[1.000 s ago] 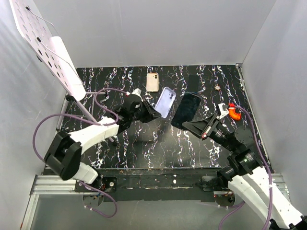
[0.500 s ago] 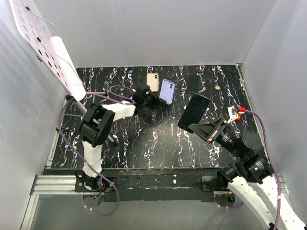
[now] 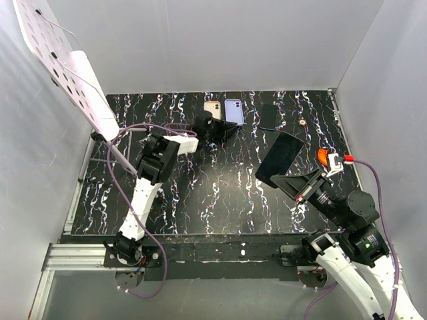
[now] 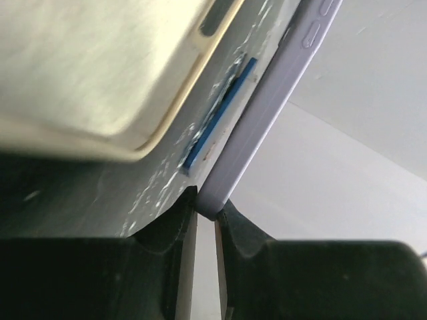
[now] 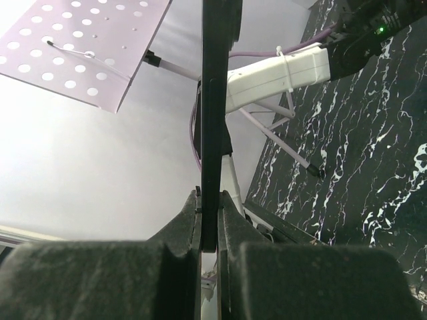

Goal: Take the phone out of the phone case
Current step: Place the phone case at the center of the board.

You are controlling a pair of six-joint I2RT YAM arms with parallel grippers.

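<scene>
phone [image 3: 283, 155]: black, out of its case, clenched edge-on in right gripper [image 5: 209, 212], raised at right. phone case [image 4: 267, 120]: lilac, apparently empty, pinched by left gripper [image 4: 205, 217], far centre, beside gold phone [image 3: 212, 111] case. separation done; remaining, perhaps setting down.
</scene>
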